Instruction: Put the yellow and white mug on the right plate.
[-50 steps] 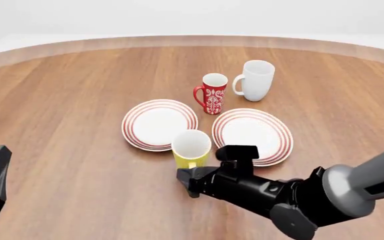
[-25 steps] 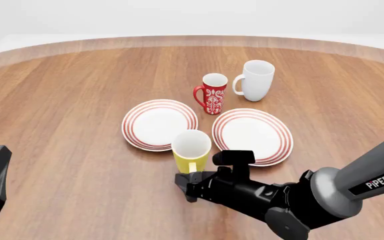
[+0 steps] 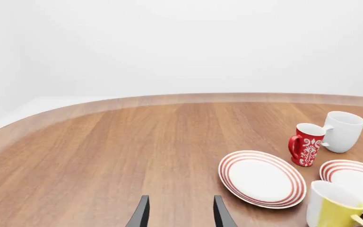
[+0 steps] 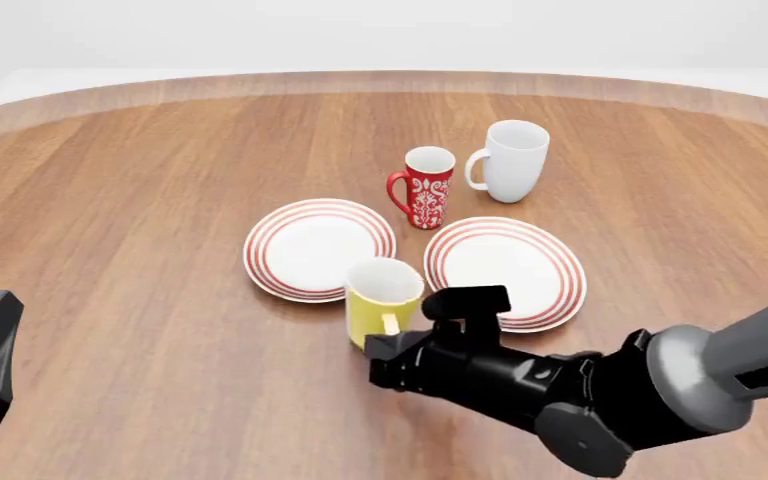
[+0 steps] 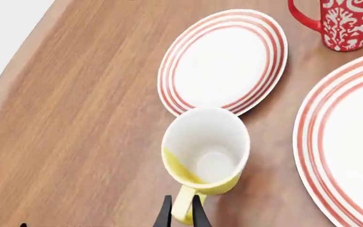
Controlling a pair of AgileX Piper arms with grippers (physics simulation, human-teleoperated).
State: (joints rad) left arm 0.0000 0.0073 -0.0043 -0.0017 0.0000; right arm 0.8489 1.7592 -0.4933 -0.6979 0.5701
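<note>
yellow is what i'm watching: the yellow and white mug (image 4: 383,300) sits low centre in the front view, in the gap between the two ringed plates, and it looks tipped a little toward the upper right, which i read as my grip on its handle levering it. in the right wrist view the right gripper (image 5: 181,211) has its two dark fingers pinched either side of the yellow handle (image 5: 185,208) at the bottom edge of the frame, so i take it as clenched on the mug by the handle. i went for the handle because it points back toward the arm, and the cup body looks too wide to span

the right plate (image 4: 506,271) lies just right of the mug in the front view, bare in the middle, so the carry is short: lift, shift right, set down. the left plate (image 4: 319,247) sits just up and left of the mug, close enough that a swing could clip its rim

the red patterned mug (image 4: 424,187) and the white mug (image 4: 510,160) stand beyond the plates, out of my path

the left gripper (image 3: 180,213) hangs parked over bare wood at the bottom of its own view, fingers apart, holding nothing, since this job needs one arm
</note>
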